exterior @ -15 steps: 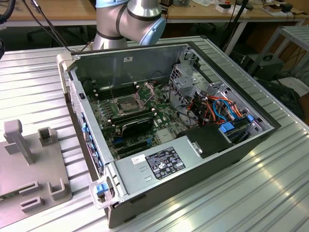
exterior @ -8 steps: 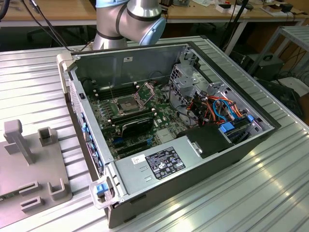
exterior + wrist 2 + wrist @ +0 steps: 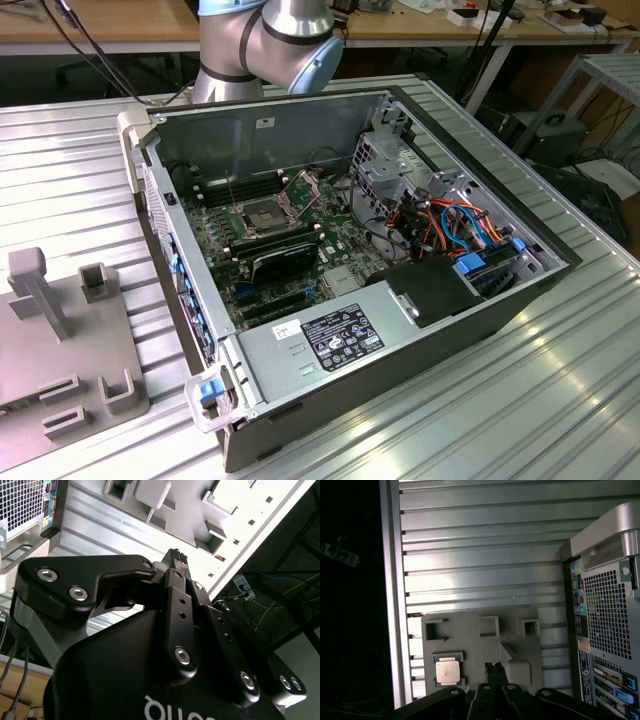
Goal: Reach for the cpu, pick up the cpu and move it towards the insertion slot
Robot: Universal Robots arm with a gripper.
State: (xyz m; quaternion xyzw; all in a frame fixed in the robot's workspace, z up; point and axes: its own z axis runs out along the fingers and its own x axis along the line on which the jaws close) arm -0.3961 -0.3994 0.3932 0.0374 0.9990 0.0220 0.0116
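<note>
Closed and empty, the gripper (image 3: 494, 669) hangs over the grey fixture (image 3: 520, 655), fingertips pressed together. The cpu (image 3: 447, 671) lies flat in a fixture recess, off to one side of the fingertips, untouched. The slot (image 3: 262, 215) sits inside the case (image 3: 270, 120), well apart.

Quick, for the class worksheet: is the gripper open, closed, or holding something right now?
Gripper: closed, holding nothing; the cpu lies apart from it in the grey fixture.
</note>
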